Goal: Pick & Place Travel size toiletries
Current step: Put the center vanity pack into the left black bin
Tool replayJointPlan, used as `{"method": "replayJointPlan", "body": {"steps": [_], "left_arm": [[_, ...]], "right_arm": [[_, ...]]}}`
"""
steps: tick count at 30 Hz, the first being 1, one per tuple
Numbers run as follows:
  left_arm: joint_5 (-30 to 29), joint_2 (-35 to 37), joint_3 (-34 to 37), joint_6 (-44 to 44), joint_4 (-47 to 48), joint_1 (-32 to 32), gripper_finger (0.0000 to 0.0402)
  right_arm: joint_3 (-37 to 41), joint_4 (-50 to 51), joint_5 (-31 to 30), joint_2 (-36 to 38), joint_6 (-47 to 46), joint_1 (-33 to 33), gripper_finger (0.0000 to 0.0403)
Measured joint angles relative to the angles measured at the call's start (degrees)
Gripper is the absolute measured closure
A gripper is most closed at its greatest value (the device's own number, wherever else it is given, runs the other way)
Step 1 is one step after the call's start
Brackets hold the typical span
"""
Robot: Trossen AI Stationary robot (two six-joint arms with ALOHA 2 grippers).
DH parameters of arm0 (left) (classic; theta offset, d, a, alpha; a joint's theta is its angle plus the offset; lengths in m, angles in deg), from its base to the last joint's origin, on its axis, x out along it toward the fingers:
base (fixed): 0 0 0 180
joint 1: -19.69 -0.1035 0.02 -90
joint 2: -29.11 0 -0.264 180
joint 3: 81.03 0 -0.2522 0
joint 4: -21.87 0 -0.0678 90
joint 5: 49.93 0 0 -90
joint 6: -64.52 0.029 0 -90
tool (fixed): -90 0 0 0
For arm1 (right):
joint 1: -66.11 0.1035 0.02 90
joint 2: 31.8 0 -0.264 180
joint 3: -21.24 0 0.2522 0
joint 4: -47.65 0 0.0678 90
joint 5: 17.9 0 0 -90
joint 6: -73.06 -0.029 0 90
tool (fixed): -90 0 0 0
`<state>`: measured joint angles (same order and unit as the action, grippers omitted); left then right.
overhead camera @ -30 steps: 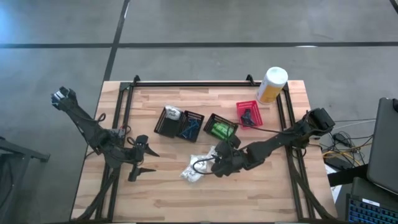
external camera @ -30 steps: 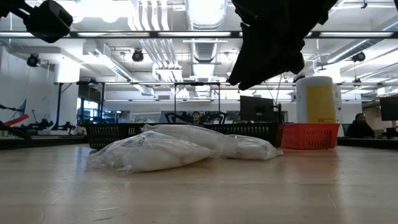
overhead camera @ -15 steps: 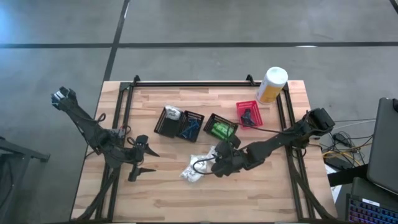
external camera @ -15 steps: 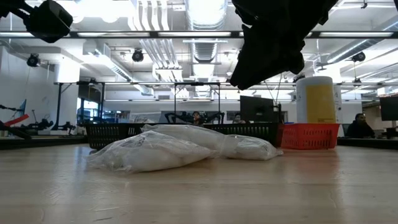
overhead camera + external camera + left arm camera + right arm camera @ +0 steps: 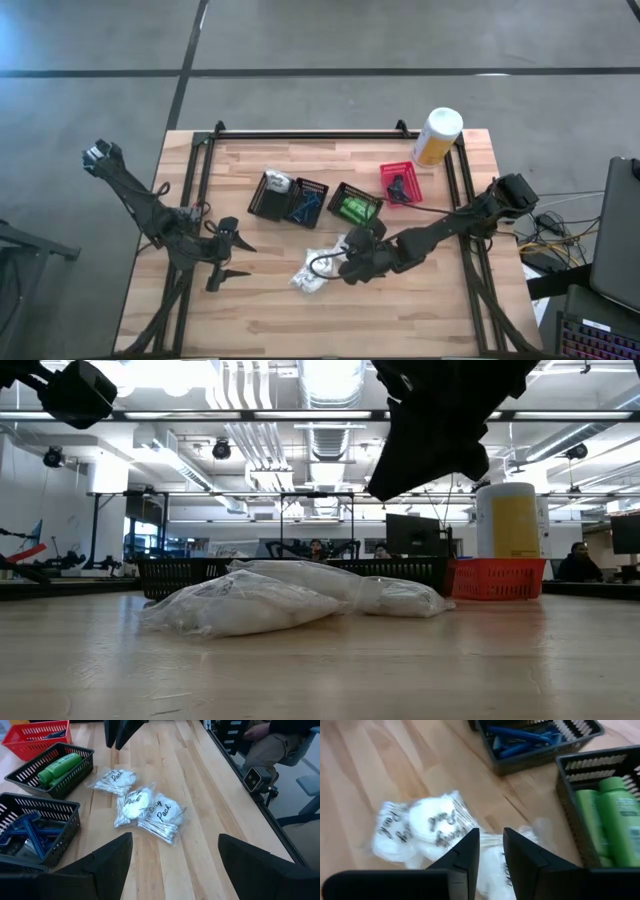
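Three clear-wrapped white packs [image 5: 132, 805] of cotton swabs and pads lie flat on the table, close together [image 5: 312, 272]. My right gripper [image 5: 491, 851] hangs above them, clear of them in the low view [image 5: 400, 480]. Its fingers point down at a slant and are open by a narrow gap with nothing between them. My left gripper [image 5: 172, 870] waits wide open near the table's left side [image 5: 225, 258], well away from the packs.
Behind the packs stands a row of baskets: a black one with a white item [image 5: 272, 192], a black one with blue razors [image 5: 308, 200], a black one with green bottles [image 5: 355, 206] and a red one [image 5: 400, 183]. A white-and-yellow canister [image 5: 437, 135] stands far right.
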<state>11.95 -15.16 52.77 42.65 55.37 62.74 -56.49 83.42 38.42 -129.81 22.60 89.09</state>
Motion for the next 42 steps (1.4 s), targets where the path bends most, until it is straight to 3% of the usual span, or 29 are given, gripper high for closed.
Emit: {"method": "replayJointPlan", "body": {"steps": [10, 16, 25, 36, 42], "left_arm": [[0.0, -0.04, 0.0, 0.0, 0.04, 0.0, 0.0103], [0.0, -0.04, 0.02, 0.0, 0.02, 0.0, 0.0103], [0.0, -0.02, 0.02, -0.01, -0.04, 0.0, 0.0103], [0.0, -0.04, 0.02, -4.2, -0.13, 0.0, 0.0103], [-0.02, -0.11, 0.02, -4.28, -0.04, 0.0, 0.0103]], "right_arm": [[1.3, -11.11, 9.84, -0.49, 1.11, 2.46, 0.0343], [2.68, -13.26, 10.19, -0.49, -2.19, 4.66, 0.0348], [2.96, -13.36, 10.14, -0.49, 4.55, 4.87, 0.0326], [4.38, -14.17, 10.98, -3.73, -6.17, 5.27, 0.0309], [4.08, -14.11, 11.79, -6.69, -2.97, 5.27, 0.0302]]}}
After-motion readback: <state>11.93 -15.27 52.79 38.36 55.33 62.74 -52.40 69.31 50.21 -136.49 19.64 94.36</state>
